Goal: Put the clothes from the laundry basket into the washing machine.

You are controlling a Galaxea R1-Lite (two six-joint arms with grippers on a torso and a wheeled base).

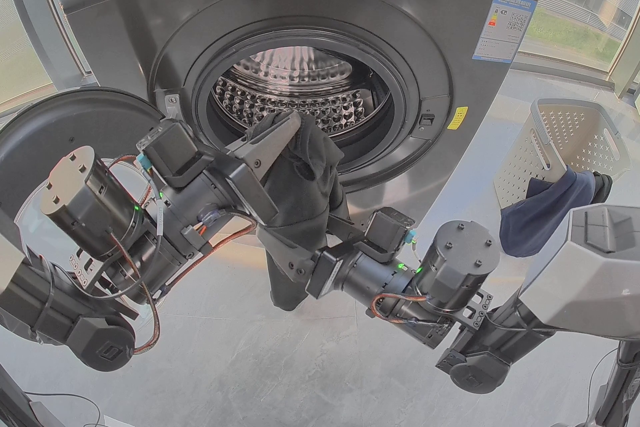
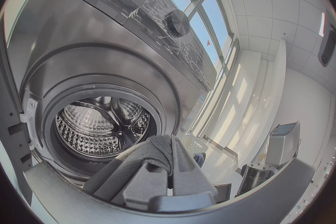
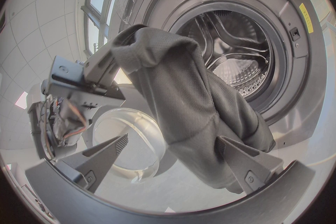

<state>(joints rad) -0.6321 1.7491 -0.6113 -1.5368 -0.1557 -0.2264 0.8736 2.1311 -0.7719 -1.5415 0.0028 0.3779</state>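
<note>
A dark grey garment (image 1: 307, 188) hangs in front of the washing machine's open drum (image 1: 293, 88). My left gripper (image 1: 287, 128) is shut on its top edge, level with the lower half of the opening; the left wrist view shows cloth (image 2: 119, 172) pinched in the gripper (image 2: 169, 151). My right gripper (image 3: 171, 138) is open lower down, by the garment's hanging part (image 3: 182, 88), which drapes against one finger (image 3: 245, 165). The laundry basket (image 1: 567, 141) stands on the floor to the right, with a dark blue garment (image 1: 540, 215) hanging over its rim.
The machine's round door (image 1: 73, 128) is swung open to the left, behind my left arm. The drum (image 3: 238, 56) looks bare inside. Grey floor lies below the opening, and glass walls stand behind the machine.
</note>
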